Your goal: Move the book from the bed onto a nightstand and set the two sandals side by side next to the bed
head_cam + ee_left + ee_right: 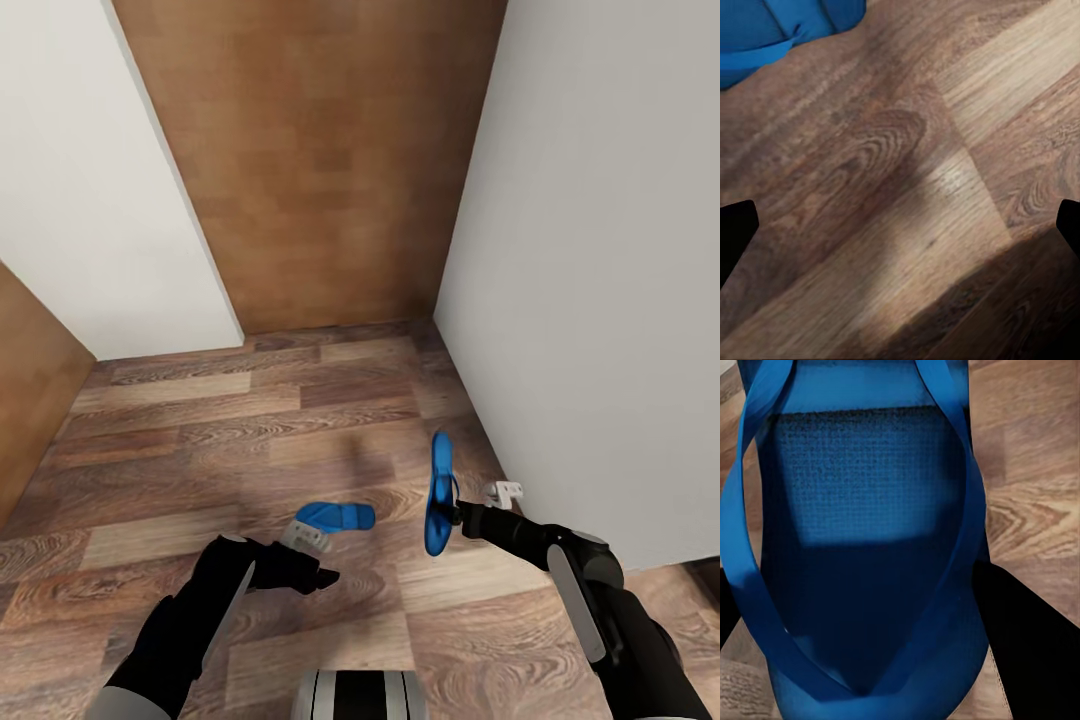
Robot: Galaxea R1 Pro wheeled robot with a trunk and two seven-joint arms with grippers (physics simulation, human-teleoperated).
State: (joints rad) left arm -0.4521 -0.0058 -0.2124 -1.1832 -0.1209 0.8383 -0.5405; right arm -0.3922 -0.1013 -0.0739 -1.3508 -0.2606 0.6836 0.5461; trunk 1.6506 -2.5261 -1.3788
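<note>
From the head view, a brown wood-plank floor (250,420) runs ahead into a narrow gap between a white wall (90,200) on the left and a large pale grey surface (600,280) on the right, with a plain brown wood panel (320,160) closing the far end. One bright blue flat sandal (338,517) lies just beyond the black left gripper (312,545), one end pointing right, flat on the floor; the sandal sits beyond the light-coloured part on the gripper's wrist. A second bright blue sandal (438,495) stands on edge, nearly upright, held at its middle by the black right gripper (462,515), close beside the grey surface. The two sandals are near each other but apart.

In the left wrist view, a corner of the blue sandal (772,30) with its strap shows over the plank floor (907,187); two dark fingertips (735,232) sit at the picture's opposite edges, so the left gripper looks spread wide, and it does not hold the sandal.

In the right wrist view, the blue sandal's textured sole (870,510) and looping straps lie right against the camera, with dark fingers (1027,637) on both sides, clamped on it over the floor (1035,510).
</note>
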